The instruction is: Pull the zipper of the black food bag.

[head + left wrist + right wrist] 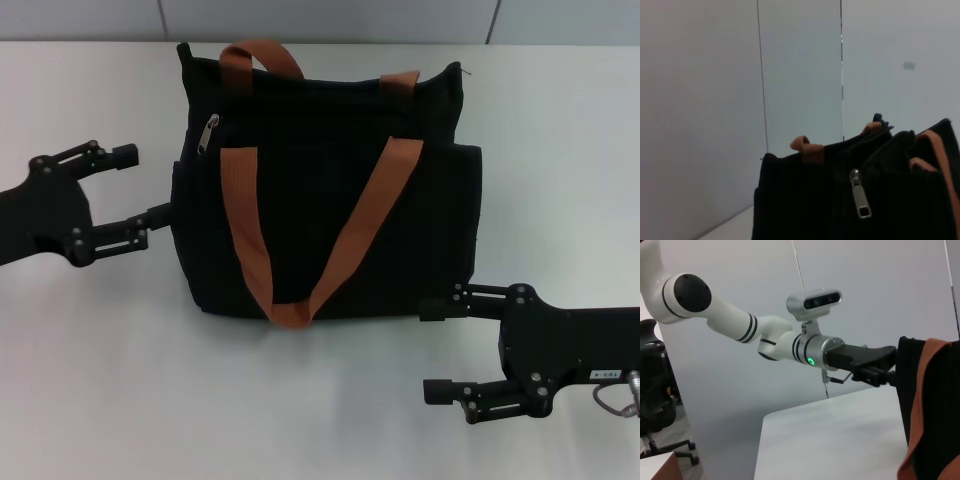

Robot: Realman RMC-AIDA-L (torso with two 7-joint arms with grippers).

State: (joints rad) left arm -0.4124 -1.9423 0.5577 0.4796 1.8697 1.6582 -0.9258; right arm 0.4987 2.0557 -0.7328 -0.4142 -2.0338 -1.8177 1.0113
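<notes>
In the head view, the right gripper (432,348) lies nearest the camera, low over the white table (100,380). Its two fingers are spread wide apart and hold nothing; the upper finger's tip touches, or sits just beside, the near right corner of the black food bag (320,190). The bag stands upright in the middle of the table, and its orange-brown handles (300,250) hang down its front face. The zipper (209,133), a small silver pull tab, sits high on the bag's left side near the top edge. The left gripper (148,183) is just beside the bag's left wall, its fingers also apart and empty, with the lower fingertip close against the fabric.

In the left wrist view, the bag fills the lower part of the picture, and the zipper (860,194) hangs tab down on its black zip line, close to the camera. This arm's own fingers do not show.

In the right wrist view, the left gripper (885,367) reaches to the bag's far edge, where the black fabric (912,385) and an orange strap (932,405) stand over the white table (830,440).
</notes>
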